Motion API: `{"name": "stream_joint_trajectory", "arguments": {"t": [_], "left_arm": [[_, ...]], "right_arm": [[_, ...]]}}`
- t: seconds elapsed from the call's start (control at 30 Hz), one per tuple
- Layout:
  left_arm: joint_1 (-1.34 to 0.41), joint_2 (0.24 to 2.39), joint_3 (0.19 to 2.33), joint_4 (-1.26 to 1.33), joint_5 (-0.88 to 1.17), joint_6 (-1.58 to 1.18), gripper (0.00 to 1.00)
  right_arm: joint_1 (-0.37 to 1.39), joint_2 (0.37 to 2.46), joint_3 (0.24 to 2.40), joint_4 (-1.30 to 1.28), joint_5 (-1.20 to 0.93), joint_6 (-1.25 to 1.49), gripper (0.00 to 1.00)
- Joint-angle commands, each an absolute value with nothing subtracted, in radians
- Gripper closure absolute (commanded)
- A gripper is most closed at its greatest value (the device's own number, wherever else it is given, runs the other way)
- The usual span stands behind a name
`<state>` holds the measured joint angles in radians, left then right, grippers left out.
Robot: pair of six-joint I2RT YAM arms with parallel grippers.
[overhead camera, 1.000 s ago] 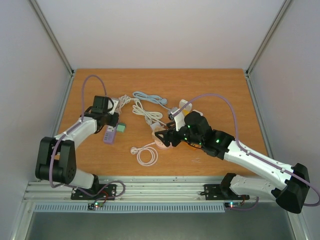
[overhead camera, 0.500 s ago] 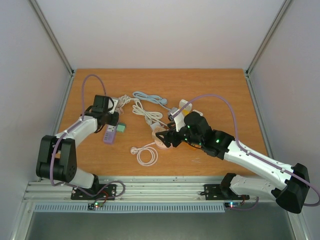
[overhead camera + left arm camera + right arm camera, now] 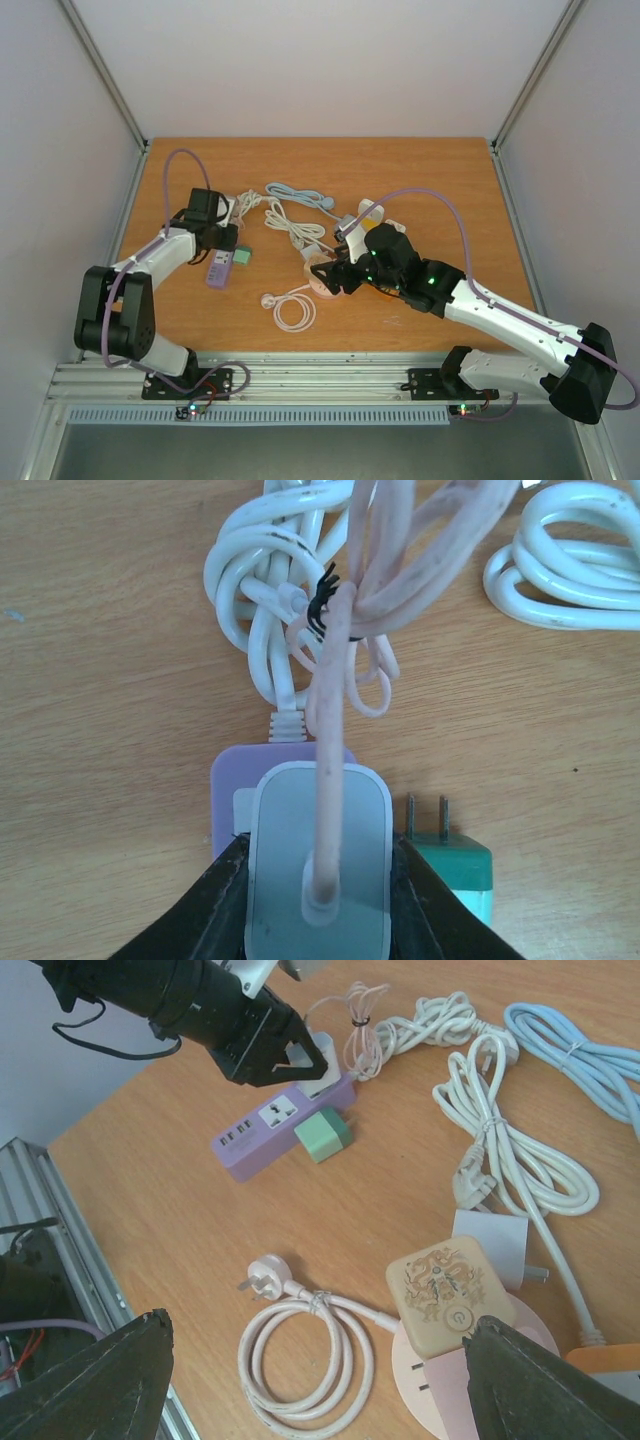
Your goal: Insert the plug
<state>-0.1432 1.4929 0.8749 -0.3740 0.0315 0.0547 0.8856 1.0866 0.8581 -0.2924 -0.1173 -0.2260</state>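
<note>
Plug (image 3: 318, 865): pale grey rounded-square block with a smooth face, sitting on the end of the purple power strip (image 3: 226, 790); how deep its pins sit cannot be told.
Left gripper (image 3: 318, 895): black fingers (image 3: 222, 905) clamped on the plug's two sides.
Plug's cord (image 3: 330, 710): thin pale pink flex rising from the middle of the plug, looped and bound by a black twist tie.
Strip: long lilac plastic bar; the right wrist view shows one free socket and a row of small ports on its top face.
Green adapter (image 3: 455, 865): teal cube with two flat metal prongs, lying just beside the strip.
Strip's lead (image 3: 250, 570): thick glossy white cable, knotted into a bundle beyond the strip.
Right gripper (image 3: 337, 272): fingers spread wide apart, holding nothing, above the round pink socket base (image 3: 440, 1385).
Pink base: a beige cube (image 3: 445, 1285) with a patterned top sits on it.
White adapter (image 3: 490, 1245): flat square, just beside the beige cube.
Pink coil (image 3: 300, 1350): tied cable with a round white plug, lying on the wooden table (image 3: 440, 180).
Other cables: a long white bundle (image 3: 510, 1150) and a pale blue one (image 3: 580, 1055), both tied.
</note>
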Motion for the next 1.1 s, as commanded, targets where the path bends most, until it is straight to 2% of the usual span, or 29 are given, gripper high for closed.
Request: {"name": "stream_joint_trajectory", "arguments": {"t": [0.0, 0.4, 0.67, 0.83, 1.07], "left_arm": [[-0.146, 1.557, 0.872, -0.428, 0.027, 0.041, 0.94], [-0.242, 1.676, 0.924, -0.5, -0.055, -0.053, 0.93], [-0.249, 1.72, 1.082, -0.724, -0.061, -0.194, 0.84], [-0.269, 1.708, 1.02, -0.674, -0.035, -0.351, 0.8], [-0.337, 1.702, 0.896, -0.553, -0.139, -0.489, 0.75]], "right_arm": [[0.891, 1.088, 0.846, -0.29, -0.089, -0.234, 0.19], [0.89, 1.089, 0.851, -0.296, -0.081, -0.249, 0.19], [0.89, 1.087, 0.849, -0.304, -0.068, -0.246, 0.19], [0.89, 1.101, 0.855, -0.296, -0.073, -0.239, 0.19], [0.89, 1.121, 0.87, -0.303, -0.087, -0.235, 0.19]]}}
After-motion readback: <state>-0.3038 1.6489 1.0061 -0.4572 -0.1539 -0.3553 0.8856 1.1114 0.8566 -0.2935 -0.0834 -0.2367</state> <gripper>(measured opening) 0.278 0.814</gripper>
